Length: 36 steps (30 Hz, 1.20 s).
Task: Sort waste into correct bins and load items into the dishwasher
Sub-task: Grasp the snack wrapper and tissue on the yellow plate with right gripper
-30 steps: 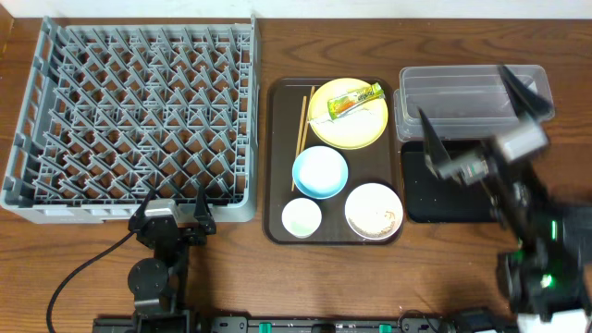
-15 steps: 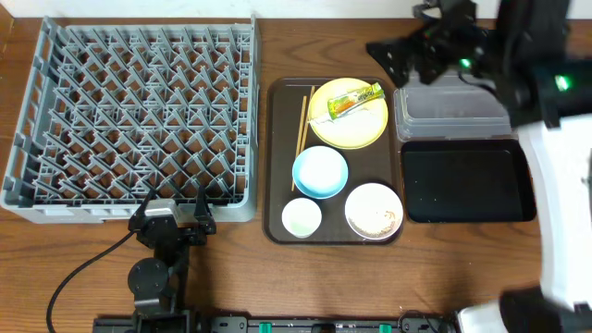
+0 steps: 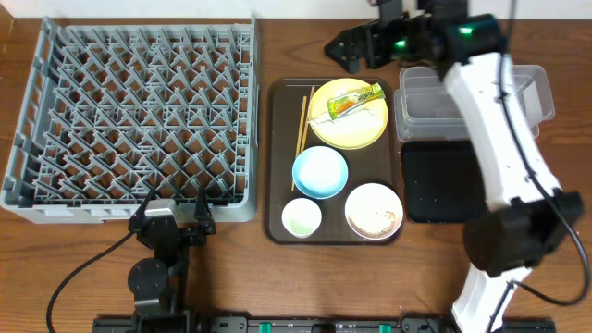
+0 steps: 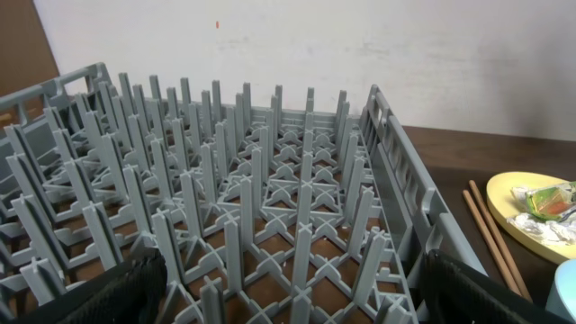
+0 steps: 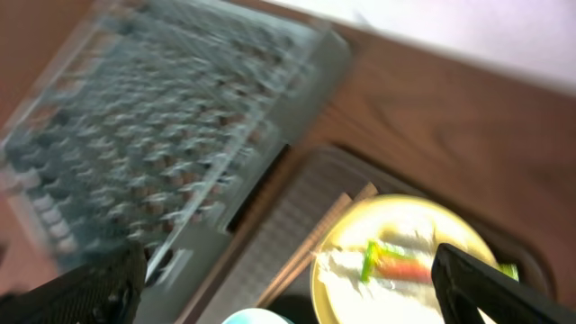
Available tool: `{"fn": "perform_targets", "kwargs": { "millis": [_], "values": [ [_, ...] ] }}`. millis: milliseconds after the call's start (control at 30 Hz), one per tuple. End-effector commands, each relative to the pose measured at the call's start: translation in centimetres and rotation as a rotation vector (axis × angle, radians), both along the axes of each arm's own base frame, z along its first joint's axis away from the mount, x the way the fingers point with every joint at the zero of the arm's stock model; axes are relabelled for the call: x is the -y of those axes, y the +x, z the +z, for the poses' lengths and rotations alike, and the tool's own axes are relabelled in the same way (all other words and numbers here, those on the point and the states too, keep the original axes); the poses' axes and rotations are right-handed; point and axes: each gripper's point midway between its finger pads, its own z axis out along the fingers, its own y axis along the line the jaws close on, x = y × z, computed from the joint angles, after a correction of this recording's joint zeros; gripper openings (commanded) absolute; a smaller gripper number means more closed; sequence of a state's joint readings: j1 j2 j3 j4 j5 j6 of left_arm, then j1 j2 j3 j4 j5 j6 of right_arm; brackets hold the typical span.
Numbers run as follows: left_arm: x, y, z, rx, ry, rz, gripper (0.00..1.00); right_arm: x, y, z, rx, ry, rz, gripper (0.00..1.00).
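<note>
Green-and-yellow snack wrapper (image 3: 356,97) lies on the yellow plate (image 3: 361,129), beside the tissue (image 3: 321,119); the right end effector (image 3: 340,53) hovers near the far rim, fingers wide, empty; best lowered squarely, pinching across the wrapper's width; the left end effector (image 3: 176,205) sits open, empty.

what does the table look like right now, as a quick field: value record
rack: grey dish rack, empty, left of the serving tray
on serving tray: yellow plate, chopsticks, light blue bowl, white cup, white bowl
on plate: snack wrapper, tissue
bins: clear tub and black tray, right of the serving tray
right gripper: open, past the serving tray's far edge
left gripper: open, at the rack's near edge
</note>
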<state>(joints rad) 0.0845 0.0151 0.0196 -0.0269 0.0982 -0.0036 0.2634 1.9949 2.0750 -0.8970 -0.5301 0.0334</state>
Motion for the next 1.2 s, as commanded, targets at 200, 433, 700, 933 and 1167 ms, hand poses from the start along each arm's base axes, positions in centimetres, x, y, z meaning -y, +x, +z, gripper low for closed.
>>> {"fn": "perform_targets", "kwargs": {
  "millis": [200, 433, 700, 933, 1167],
  "values": [
    [0.1, -0.1, -1.6, -0.048, -0.012, -0.009, 0.91, 1.3, 2.8, -13.1, -0.268, -0.258, -0.818, 0.99],
    [0.1, -0.1, -1.6, -0.048, -0.012, -0.008, 0.91, 1.4, 2.2, -19.5, -0.406, -0.298, -0.904, 0.99],
    [0.1, -0.1, -1.6, -0.048, -0.012, -0.009, 0.91, 2.7, 1.3, -23.5, -0.490, -0.376, -0.912, 0.98],
    [0.1, -0.1, -1.6, -0.048, -0.012, -0.009, 0.91, 2.4, 0.3, -27.1, -0.556, -0.426, -0.867, 0.93],
    [0.1, -0.1, -1.6, -0.048, -0.011, -0.009, 0.91, 2.1, -0.1, -27.2, -0.523, -0.503, -0.704, 0.01]
  ]
}}
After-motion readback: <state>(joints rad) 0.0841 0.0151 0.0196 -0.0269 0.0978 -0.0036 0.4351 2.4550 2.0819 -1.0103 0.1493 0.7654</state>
